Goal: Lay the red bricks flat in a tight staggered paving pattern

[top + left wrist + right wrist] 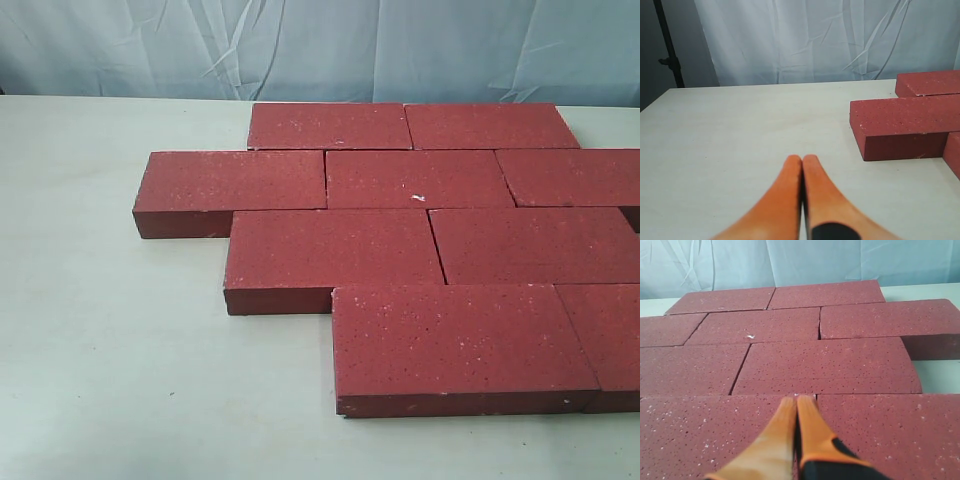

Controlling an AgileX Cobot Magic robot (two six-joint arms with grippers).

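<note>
Right up front, the pale off-white table lies bare along its near edge and all down the left side, so that is where the open room is. The flat, rectangular dark-red bricks fill the right half, laid flat in four staggered rows. Their left ends step back like stairs, and the right-hand ones run off the frame. The seams between them are thin.

The left hand has its orange fingers pressed together and holds nothing. It hovers over bare table with brick ends near ahead. The right hand, likewise closed and empty, hangs over the bricks, tips above a seam.

Behind it all, a creased pale-blue cloth backdrop closes off the room. The bricks look matte and gritty, flecked with pale specks, and a small white chip marks one in the third row.
</note>
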